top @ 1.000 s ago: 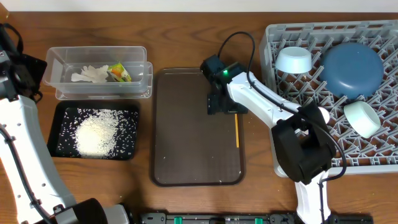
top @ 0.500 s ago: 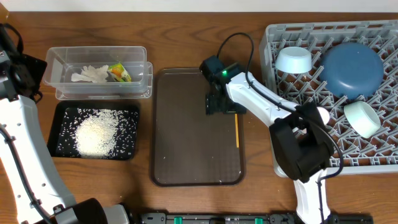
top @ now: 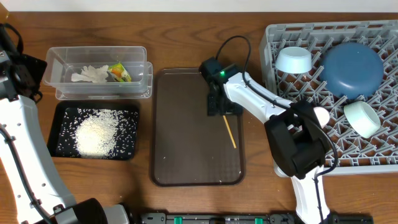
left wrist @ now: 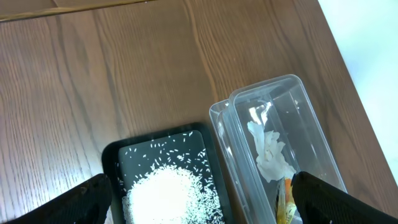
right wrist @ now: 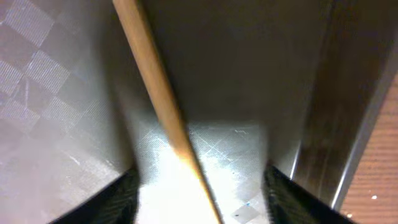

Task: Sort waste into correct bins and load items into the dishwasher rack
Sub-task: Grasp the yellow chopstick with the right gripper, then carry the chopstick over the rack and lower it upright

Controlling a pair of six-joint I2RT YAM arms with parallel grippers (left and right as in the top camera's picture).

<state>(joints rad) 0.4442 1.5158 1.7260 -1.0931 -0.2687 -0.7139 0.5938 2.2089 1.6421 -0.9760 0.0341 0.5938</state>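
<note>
The grey rack holds a dark-blue plate and two pale bowls; the brown tray carries one stick; the clear tub holds tissue and wrapper, the black tray rice. The thin tan stick slants near-right from between the right end effector's spread fingers, ungripped; the left end effector gapes wide.

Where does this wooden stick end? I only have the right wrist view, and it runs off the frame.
Observer: On the brown tray. The whole stick lies near its right edge, slanting away from the right tool.
Operator: Where is the rack from there?
Observer: The grey rack sits right of that tray and holds the dark-blue plate.
Operator: And the left tool?
Observer: The left tool is open and empty, facing the rice in the black tray.
</note>
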